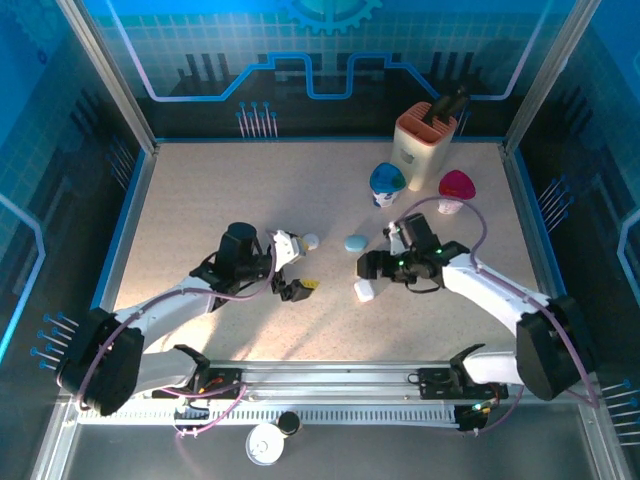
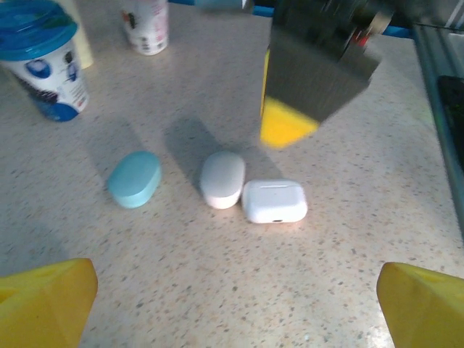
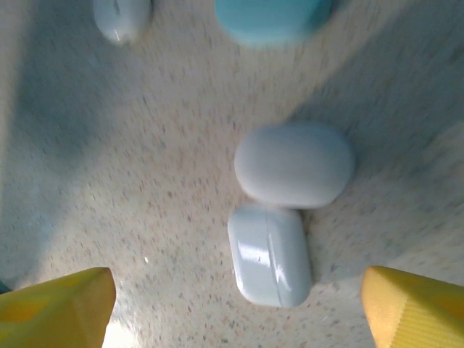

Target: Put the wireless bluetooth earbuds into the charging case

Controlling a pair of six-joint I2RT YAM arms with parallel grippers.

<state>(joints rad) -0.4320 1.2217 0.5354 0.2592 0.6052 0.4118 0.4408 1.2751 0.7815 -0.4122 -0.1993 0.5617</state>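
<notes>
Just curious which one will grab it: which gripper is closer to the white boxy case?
Right. The right gripper hovers open just above the white boxy case. The left gripper, also open, sits farther off, to the case's left.

I can read nothing here; the print on the blue-lidded cup [image 2: 40, 69] and white cup [image 2: 146, 27] is blurred.

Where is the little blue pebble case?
In the left wrist view the blue pebble case lies toward the picture's left, just beside the white pebble case and nearer the camera than the blue-lidded cup.
</notes>
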